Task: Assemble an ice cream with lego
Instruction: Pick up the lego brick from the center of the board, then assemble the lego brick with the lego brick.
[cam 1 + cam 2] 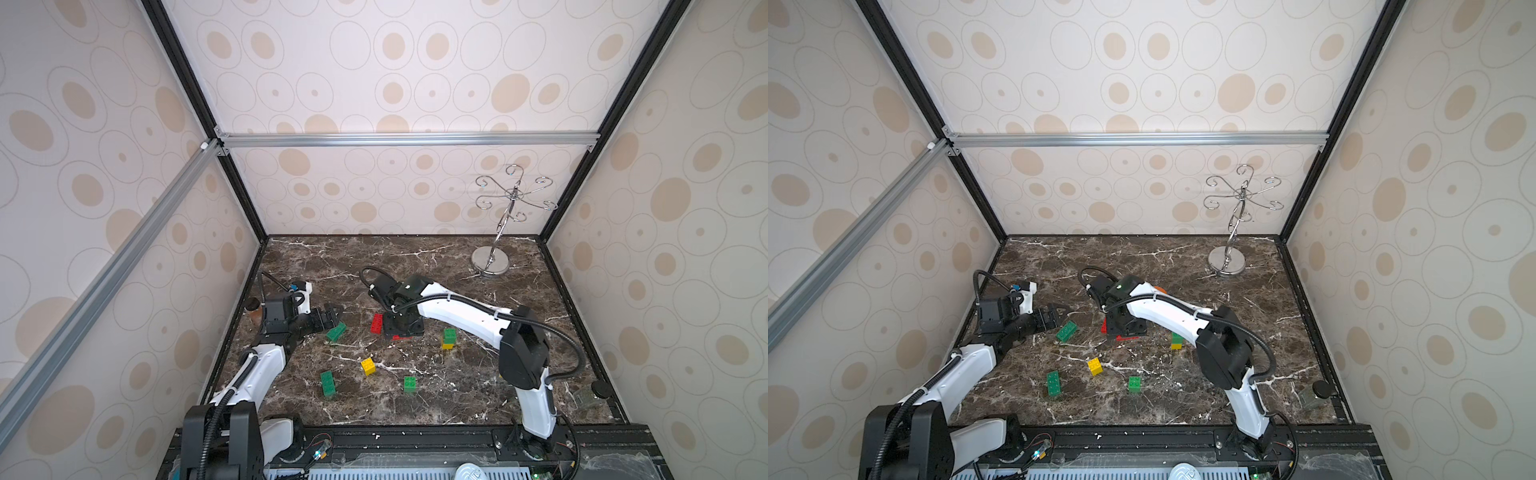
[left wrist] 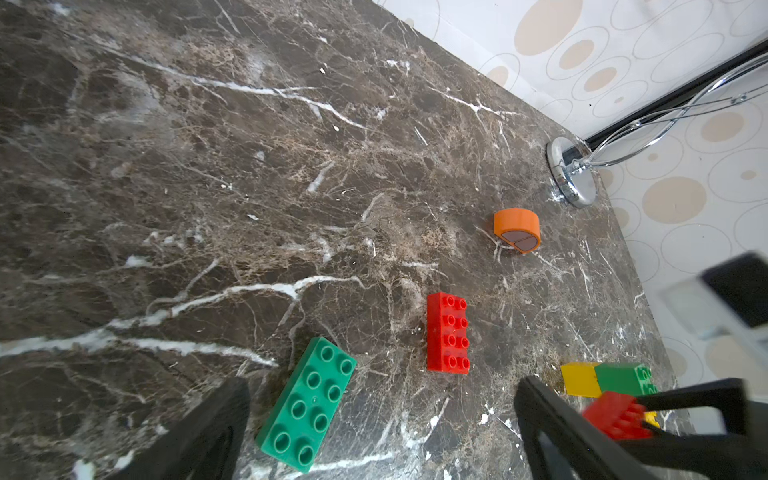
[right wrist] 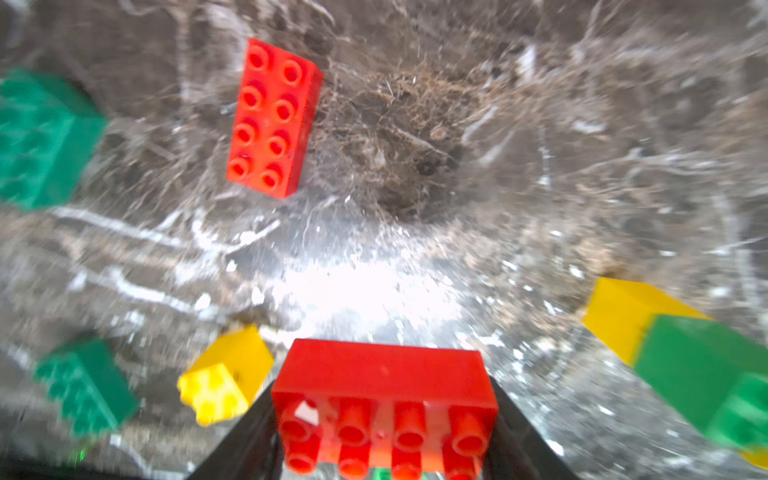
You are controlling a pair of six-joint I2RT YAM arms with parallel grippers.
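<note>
Bright, even light fills both top views, and shadows are soft. The right wrist view smears toward its edges, blurring a green oblong brick point(image 3: 41, 137), with white glare on the marble tabletop point(image 3: 365, 291).

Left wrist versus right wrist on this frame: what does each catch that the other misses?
Left wrist only: orange dome, chrome stand. Right wrist only: small yellow brick, second green brick. Both: loose red brick, held red brick between the right fingers, yellow-green stack, and the green brick beside the left fingers.
</note>
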